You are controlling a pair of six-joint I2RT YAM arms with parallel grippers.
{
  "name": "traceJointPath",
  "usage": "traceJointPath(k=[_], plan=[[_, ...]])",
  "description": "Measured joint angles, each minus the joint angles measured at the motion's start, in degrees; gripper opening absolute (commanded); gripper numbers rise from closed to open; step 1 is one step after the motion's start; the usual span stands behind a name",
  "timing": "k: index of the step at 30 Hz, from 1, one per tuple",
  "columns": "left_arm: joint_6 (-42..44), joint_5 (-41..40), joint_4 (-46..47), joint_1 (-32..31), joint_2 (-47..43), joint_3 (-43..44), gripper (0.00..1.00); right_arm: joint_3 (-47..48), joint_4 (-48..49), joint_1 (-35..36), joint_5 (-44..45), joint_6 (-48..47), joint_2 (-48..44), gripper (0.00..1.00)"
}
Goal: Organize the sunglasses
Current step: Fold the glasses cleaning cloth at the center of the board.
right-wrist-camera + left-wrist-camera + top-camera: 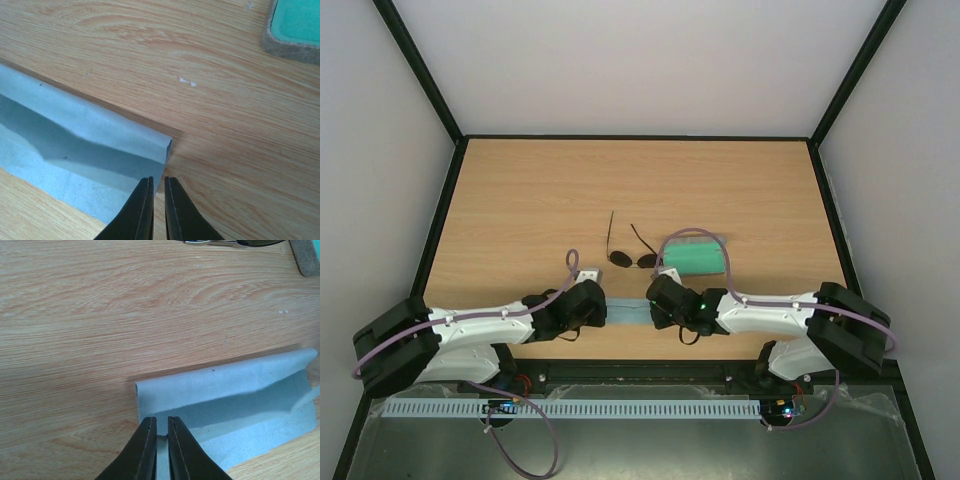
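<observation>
The sunglasses [632,258] lie on the wooden table with temple arms open, pointing away; their edge shows at the top of the left wrist view [225,242]. The light blue cloth [628,311] lies nearer, between both grippers, with its far side curled up in a fold [225,385] [90,130]. My left gripper [604,312] [161,418] is open at the cloth's left end. My right gripper [656,310] [158,178] is open at the cloth's right edge.
The grey case [695,255], open with a green lining, lies right of the sunglasses and just beyond my right gripper; it also shows in the wrist views [305,257] [295,25]. Black frame rails border the table [520,200].
</observation>
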Motion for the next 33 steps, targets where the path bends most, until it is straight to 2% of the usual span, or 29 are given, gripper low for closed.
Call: traceJointPath(k=[17, 19, 21, 24, 30, 33], plan=[[-4.4, -2.7, -3.3, -4.9, -4.1, -0.5, 0.16, -1.6, -1.2, 4.2, 0.8, 2.5, -3.7, 0.10], [-5.6, -3.0, -4.3, -6.0, -5.8, -1.1, 0.18, -2.1, -2.3, 4.9, 1.1, 3.6, -5.2, 0.13], [-6.5, -3.3, -5.6, -6.8, -7.8, -1.6, 0.28, -2.8, -4.1, 5.4, 1.4, 4.7, -7.6, 0.17], [-8.2, -4.2, -8.0, -7.3, -11.0, -2.0, 0.39, -3.0, -6.9, 5.4, 2.1, 6.1, -11.2, 0.28], [-8.3, -5.6, -10.4, -5.2, -11.7, -1.8, 0.41, -1.3, -10.1, 4.9, 2.2, 7.7, -13.0, 0.34], [-7.6, -3.5, -8.8, -2.1, -10.9, -2.2, 0.43, -1.3, -8.8, 1.6, -1.8, 7.9, -12.7, 0.35]])
